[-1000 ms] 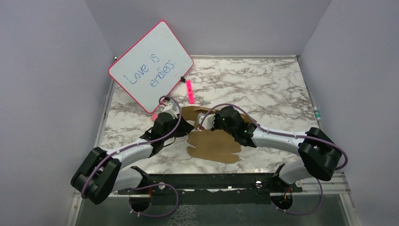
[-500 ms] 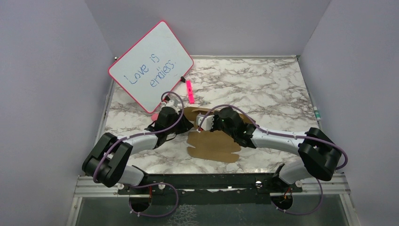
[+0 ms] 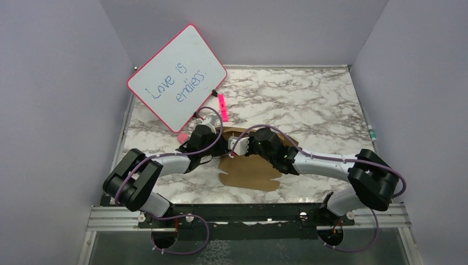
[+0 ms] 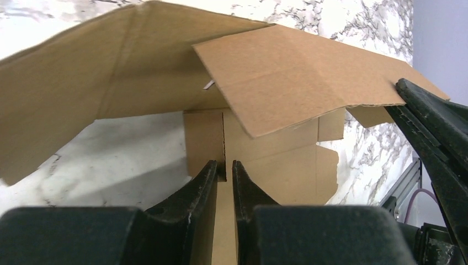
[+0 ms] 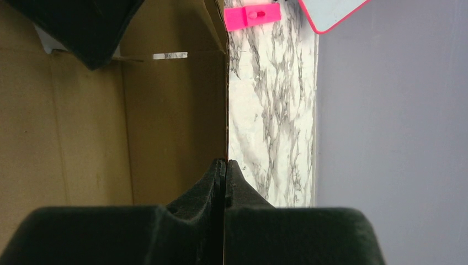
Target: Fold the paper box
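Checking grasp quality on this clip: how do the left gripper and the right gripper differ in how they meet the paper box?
Opening: the left gripper shows a narrow gap between its jaws; the right gripper has its jaws pressed together.
Contact: the right gripper pinches a raised panel edge of the paper box; the left gripper straddles a cardboard fold, a firm pinch unconfirmed.
Both work the box from opposite sides.

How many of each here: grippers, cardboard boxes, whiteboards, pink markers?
Grippers: 2 (left gripper, right gripper)
Paper box: 1
Whiteboard: 1
Pink marker: 1
Total: 5
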Available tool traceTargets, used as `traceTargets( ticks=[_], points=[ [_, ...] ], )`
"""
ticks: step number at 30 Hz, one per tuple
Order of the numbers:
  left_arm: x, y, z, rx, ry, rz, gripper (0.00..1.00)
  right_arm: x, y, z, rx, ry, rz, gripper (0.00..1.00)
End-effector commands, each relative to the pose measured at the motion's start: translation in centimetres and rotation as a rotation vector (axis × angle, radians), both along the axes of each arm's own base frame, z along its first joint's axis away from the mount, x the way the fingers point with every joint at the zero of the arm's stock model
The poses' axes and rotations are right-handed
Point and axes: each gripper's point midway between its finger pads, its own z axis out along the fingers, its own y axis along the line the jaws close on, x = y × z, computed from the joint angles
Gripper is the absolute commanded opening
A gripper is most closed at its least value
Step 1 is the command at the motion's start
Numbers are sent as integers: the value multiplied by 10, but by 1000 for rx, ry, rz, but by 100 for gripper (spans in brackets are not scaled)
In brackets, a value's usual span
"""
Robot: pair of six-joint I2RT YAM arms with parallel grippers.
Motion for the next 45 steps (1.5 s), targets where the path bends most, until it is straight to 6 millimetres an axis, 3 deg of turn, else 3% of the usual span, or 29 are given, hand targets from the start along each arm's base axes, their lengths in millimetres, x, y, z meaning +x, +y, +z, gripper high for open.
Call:
traceTargets(
  ticks=[1, 11, 16, 28, 35, 38, 45],
  points=[
    [4, -19, 17, -55, -55, -40, 17, 2, 10, 13, 34, -42, 5, 4],
    [0, -21, -2, -29, -31, -47, 17, -2, 9, 6, 14, -50, 12, 4],
    [-3, -14, 11, -40, -71, -40, 21, -3, 7, 8, 4, -62, 14, 5],
    [-7, 24, 54, -86, -167, 38, 27, -3, 5, 14, -1, -84, 23, 4],
    [13, 54, 85, -36, -245, 155, 27, -3, 6, 17, -7, -98, 33, 4],
    [26, 57, 95, -1, -266, 172, 27, -4, 7, 17, -11, -100, 43, 4],
    [43, 46, 79, 47, -203, 141, 25, -6, 10, 22, -19, -123, 63, 4]
  ],
)
